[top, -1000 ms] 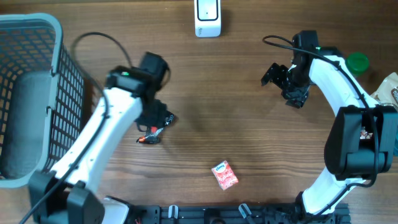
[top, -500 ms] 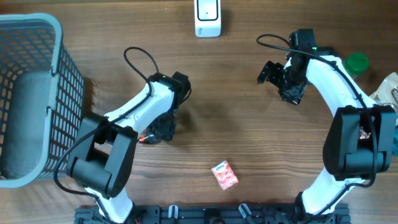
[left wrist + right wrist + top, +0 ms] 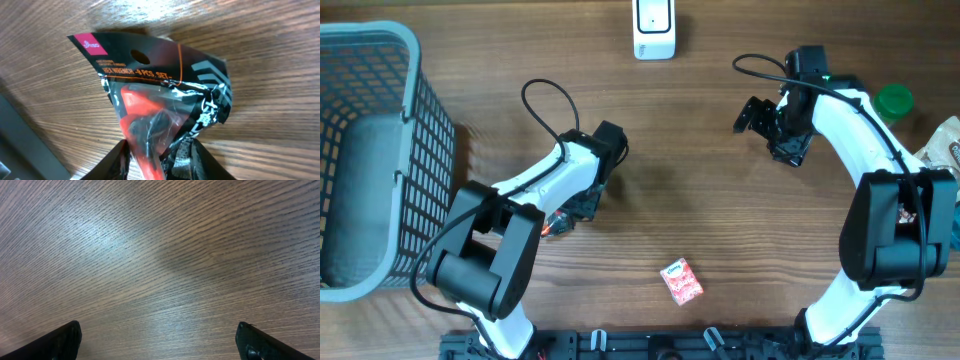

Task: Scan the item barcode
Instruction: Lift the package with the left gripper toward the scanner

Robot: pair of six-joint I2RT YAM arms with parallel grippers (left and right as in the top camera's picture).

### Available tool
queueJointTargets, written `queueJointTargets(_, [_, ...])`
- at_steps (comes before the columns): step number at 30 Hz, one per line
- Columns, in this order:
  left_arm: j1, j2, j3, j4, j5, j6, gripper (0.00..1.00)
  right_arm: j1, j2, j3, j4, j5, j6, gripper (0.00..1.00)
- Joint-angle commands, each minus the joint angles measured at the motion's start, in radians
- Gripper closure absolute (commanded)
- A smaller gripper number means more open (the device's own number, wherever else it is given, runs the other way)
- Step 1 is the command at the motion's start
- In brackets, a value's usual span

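Currently L claw [image 3: 160,157] pinches hex-wrench pkg [image 3: 165,65], R claw [image 3: 160,342] splayed.

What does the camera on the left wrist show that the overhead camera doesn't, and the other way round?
Only the left wrist view: the print on the hex wrench packet, its hang hole and the red tool inside. Only the overhead view: the white scanner, a small red sachet and the right arm. Both: the hex wrench packet, pinched in the left gripper, the grey basket and the wooden table.
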Motion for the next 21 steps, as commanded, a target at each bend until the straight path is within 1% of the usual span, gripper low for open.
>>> queueJointTargets(1, [0.002, 0.008, -0.011, 0.000, 0.006, -0.002, 0.66, 0.008, -0.037, 0.002, 0.004, -0.010, -0.021, 0.01])
queueJointTargets(2, [0.002, 0.008, -0.011, -0.004, 0.006, -0.002, 0.64, 0.008, -0.037, 0.002, 0.004, -0.010, -0.021, 0.01])
queueJointTargets(3, [0.002, 0.008, -0.011, -0.009, 0.006, -0.006, 0.66, 0.008, -0.037, 0.002, 0.004, -0.009, -0.020, 0.01])
queueJointTargets(5, [0.002, 0.008, -0.011, -0.010, 0.007, -0.012, 0.78, 0.008, -0.037, 0.002, 0.004, -0.009, -0.020, 0.01])
queueJointTargets(7, [0.002, 0.008, -0.011, -0.010, 0.006, -0.041, 0.94, 0.008, -0.037, 0.002, 0.003, -0.010, -0.021, 0.01])
queueJointTargets(8, [0.002, 0.008, -0.011, -0.010, 0.007, -0.056, 0.96, 0.008, -0.037, 0.002, 0.003, -0.010, -0.020, 0.01])
queueJointTargets(11, [0.002, 0.008, -0.011, -0.010, 0.007, -0.067, 0.96, 0.008, -0.037, 0.002, 0.003, -0.009, -0.021, 0.01])
queueJointTargets(16, [0.002, -0.003, -0.008, -0.014, 0.010, -0.143, 0.96, 0.008, -0.037, 0.002, 0.005, -0.005, -0.021, 0.01])
queueJointTargets(18, [0.002, -0.039, 0.000, -0.014, 0.068, -0.164, 0.96, 0.008, -0.037, 0.002, 0.009, 0.023, -0.021, 0.01])
queueJointTargets(21, [0.003, -0.105, 0.051, -0.013, 0.221, -0.164, 0.96, 0.008, -0.037, 0.002, 0.008, 0.072, -0.021, 0.01])
